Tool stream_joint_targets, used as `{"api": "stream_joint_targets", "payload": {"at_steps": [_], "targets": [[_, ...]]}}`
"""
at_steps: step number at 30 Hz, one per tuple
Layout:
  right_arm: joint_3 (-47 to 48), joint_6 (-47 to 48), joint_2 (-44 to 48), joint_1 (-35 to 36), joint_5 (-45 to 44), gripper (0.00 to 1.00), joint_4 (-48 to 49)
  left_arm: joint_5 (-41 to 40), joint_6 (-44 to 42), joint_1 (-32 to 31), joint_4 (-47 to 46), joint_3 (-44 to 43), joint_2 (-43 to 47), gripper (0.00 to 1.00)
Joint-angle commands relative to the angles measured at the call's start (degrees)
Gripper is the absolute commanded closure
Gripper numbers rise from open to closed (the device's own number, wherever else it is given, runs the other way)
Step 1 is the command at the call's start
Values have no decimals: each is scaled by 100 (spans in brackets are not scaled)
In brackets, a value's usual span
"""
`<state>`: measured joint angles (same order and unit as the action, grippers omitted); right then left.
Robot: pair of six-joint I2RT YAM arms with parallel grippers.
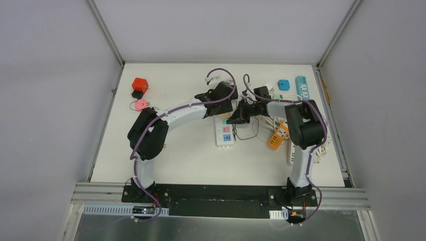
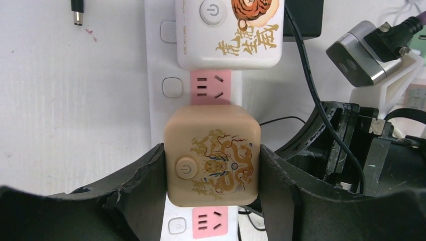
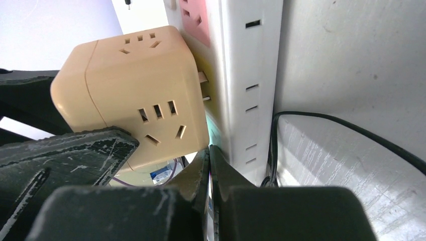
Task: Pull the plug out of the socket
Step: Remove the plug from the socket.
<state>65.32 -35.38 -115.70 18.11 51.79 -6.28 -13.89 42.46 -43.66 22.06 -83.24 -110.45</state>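
Observation:
The plug is a tan cube with a gold dragon print (image 2: 213,163). It stands in the white power strip (image 2: 155,75), over a yellow socket. My left gripper (image 2: 211,168) is shut on it, one black finger against each side. In the right wrist view the plug (image 3: 130,90) stands slightly off the strip (image 3: 251,60), with its metal prongs (image 3: 202,78) showing in the gap. My right gripper (image 3: 209,150) is shut and empty, its tips against the strip's face just below the plug. From above, both grippers (image 1: 219,106) (image 1: 236,119) meet at the strip's far end (image 1: 224,131).
A white cube with a tiger print (image 2: 228,35) is plugged into the same strip beyond the tan one. A thin black cable (image 3: 321,120) runs beside the strip. A red cube (image 1: 139,85), a pink plug (image 1: 140,104), an orange adapter (image 1: 278,135) and a blue strip (image 1: 302,86) lie around.

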Motion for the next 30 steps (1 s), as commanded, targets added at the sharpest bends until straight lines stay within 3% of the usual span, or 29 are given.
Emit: {"api": "stream_joint_targets", "payload": {"at_steps": [1,9,15,24,28,30], "targets": [[-99,384,-361,26,-1055,98,-512,-847,-332,-294,1004,-303,-80,100],[-83,384,-399,41,-1055,98,-545,-1740,-685,-573,1647,-797,-394,100],[-69,384,-410,53,-1055,98,-584,-1186,-527,-508,1560,-750,-356,100],[-54,384,-407,61,-1055,98,-617,527,347,157,278,405,436,100],[-46,384,-418,71,-1055,98,-637,679,278,196,172,465,498,100],[-37,384,-418,70,-1055,98,-645,341,25,64,452,316,436,100]]}}
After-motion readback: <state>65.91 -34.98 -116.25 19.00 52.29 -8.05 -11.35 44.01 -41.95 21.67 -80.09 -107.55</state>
